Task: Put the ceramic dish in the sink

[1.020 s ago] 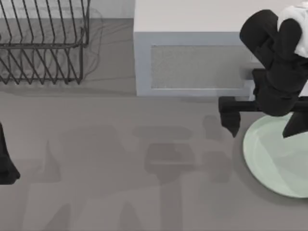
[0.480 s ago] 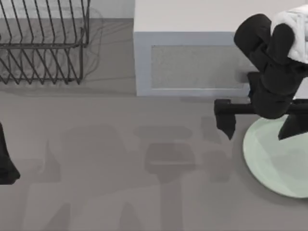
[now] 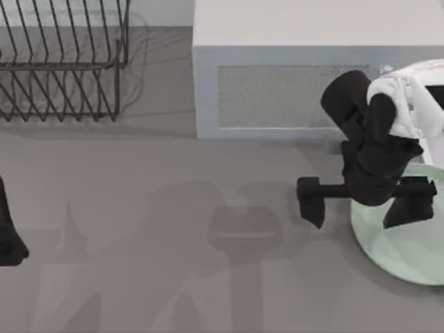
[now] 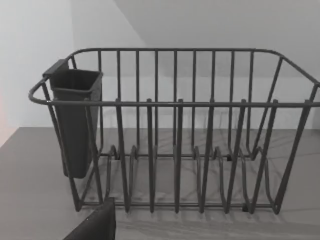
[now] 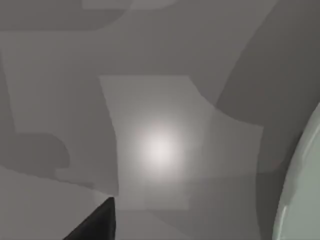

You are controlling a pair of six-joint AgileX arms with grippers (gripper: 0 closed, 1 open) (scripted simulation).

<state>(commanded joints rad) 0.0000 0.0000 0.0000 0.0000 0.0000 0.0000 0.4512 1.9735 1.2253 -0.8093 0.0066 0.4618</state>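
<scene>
The ceramic dish (image 3: 409,253), a pale mint green plate, lies flat on the grey counter at the right edge of the top view. Its rim (image 5: 304,190) also edges into the right wrist view. My right gripper (image 3: 359,208) hangs open over the dish's left rim, one finger (image 3: 310,205) outside the plate over bare counter and the other finger (image 3: 406,208) above the plate. It holds nothing. My left arm (image 3: 8,232) is parked at the table's left edge. The sink is out of view.
A black wire dish rack (image 3: 62,66) with a dark cutlery cup (image 4: 75,120) stands at the back left. A pale grey microwave (image 3: 277,90) sits at the back centre, just behind my right arm. Open counter (image 3: 173,243) stretches between the arms.
My right arm has moved toward the front and slightly left, away from the microwave. Its open fingers now straddle the dish's left rim. The dish and left arm have not moved.
</scene>
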